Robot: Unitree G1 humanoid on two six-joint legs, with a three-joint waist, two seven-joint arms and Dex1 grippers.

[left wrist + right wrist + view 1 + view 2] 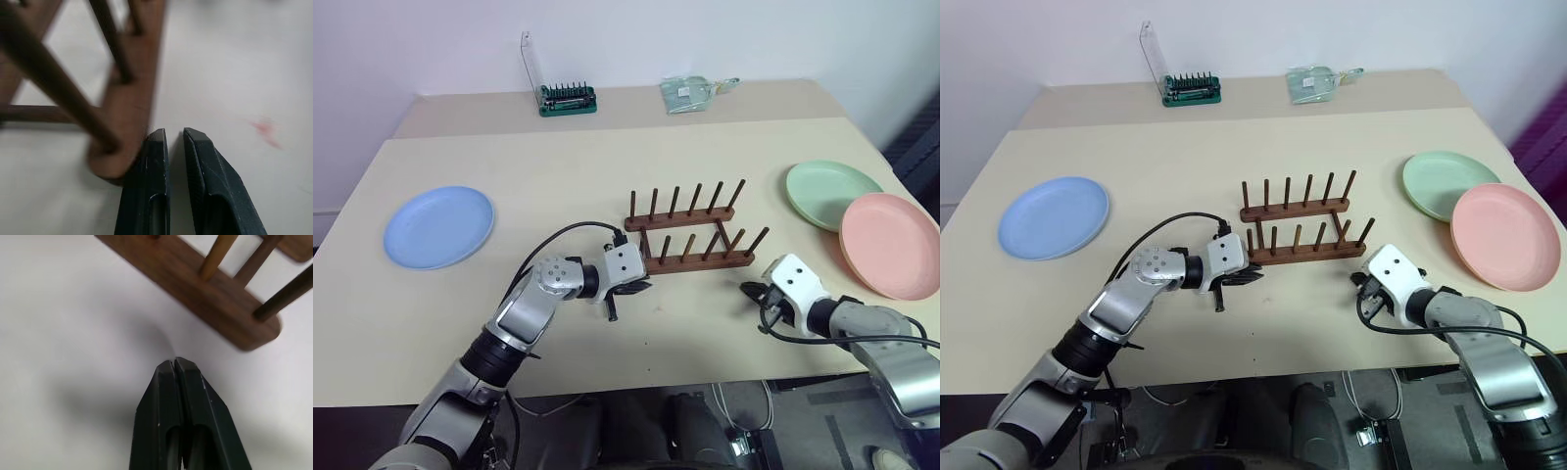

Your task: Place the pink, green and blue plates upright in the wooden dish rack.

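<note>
Both claws are sitting empty right now: your left gripper is nearly pinched shut, nosing against the rack's near-left end, and your right gripper is fully closed just off its right end. You're looking at the blue plate far left, with green and pink overlapping far right. They're probably light, stiff and slick, so grab a rim edge.
</note>
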